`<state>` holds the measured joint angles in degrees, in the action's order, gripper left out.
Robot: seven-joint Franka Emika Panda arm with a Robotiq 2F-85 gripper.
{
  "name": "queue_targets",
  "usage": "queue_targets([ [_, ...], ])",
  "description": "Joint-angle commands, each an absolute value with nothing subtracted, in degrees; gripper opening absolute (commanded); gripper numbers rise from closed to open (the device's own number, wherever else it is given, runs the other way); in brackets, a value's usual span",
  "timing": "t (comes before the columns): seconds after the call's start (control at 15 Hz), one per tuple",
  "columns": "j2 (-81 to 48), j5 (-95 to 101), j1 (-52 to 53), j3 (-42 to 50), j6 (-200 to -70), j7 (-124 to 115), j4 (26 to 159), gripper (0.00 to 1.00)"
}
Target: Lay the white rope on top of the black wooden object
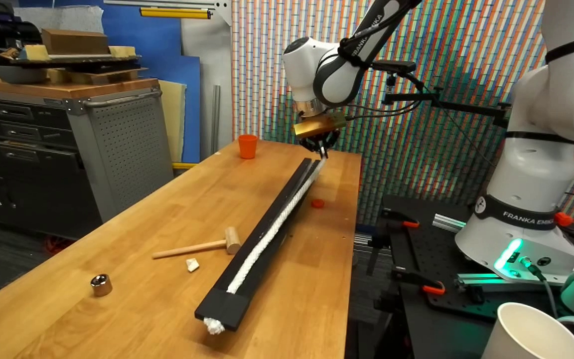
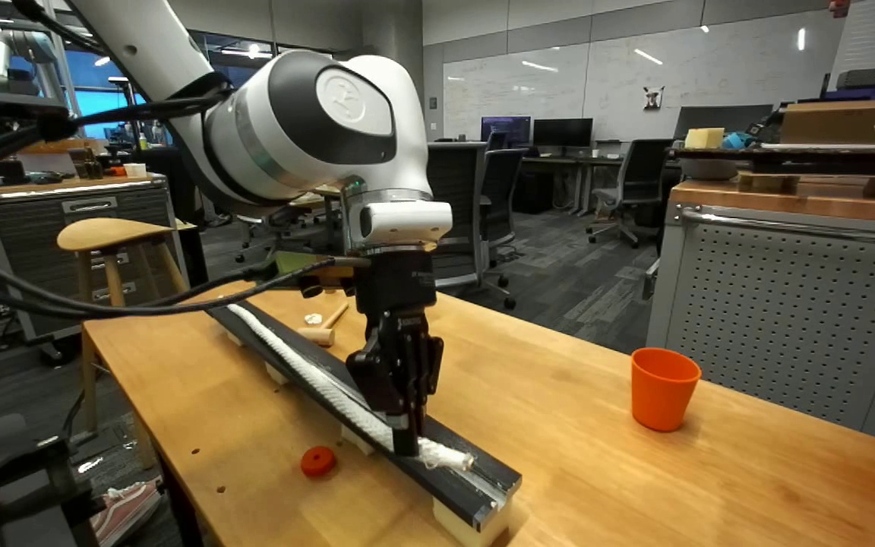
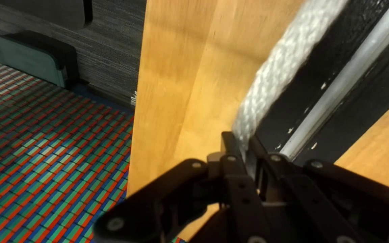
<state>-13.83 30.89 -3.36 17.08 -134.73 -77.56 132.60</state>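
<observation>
The black wooden beam [image 1: 286, 197] runs lengthwise along the table, with a pale strip in its groove. It also shows in an exterior view [image 2: 437, 480] and the wrist view [image 3: 366, 111]. The white rope [image 1: 273, 231] stretches along the beam; its near end passes under a black band, with a frayed tip sticking out. My gripper [image 1: 323, 152] is shut on the rope near its far end, as another exterior view [image 2: 405, 441] shows. In the wrist view the rope [image 3: 279, 64] slants from the fingertips [image 3: 243, 141], beside the beam's groove and partly over bare table.
An orange cup [image 2: 663, 389] stands beyond the beam's far end. An orange disc [image 1: 318, 203] lies beside the beam. A wooden mallet [image 1: 219, 245], a white scrap [image 1: 192, 265] and a metal ring [image 1: 101, 284] lie on the beam's other side. Pale blocks [image 2: 468, 524] support the beam.
</observation>
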Motion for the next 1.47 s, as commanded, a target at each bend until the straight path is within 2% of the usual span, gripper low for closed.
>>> queue_targets([
  [0.0,-15.9,30.7,-4.4,17.1,-136.9,-80.4,132.0,0.03],
  [1.4,-23.7,28.7,-1.9,19.0,-139.3,-88.5,125.7,0.03],
])
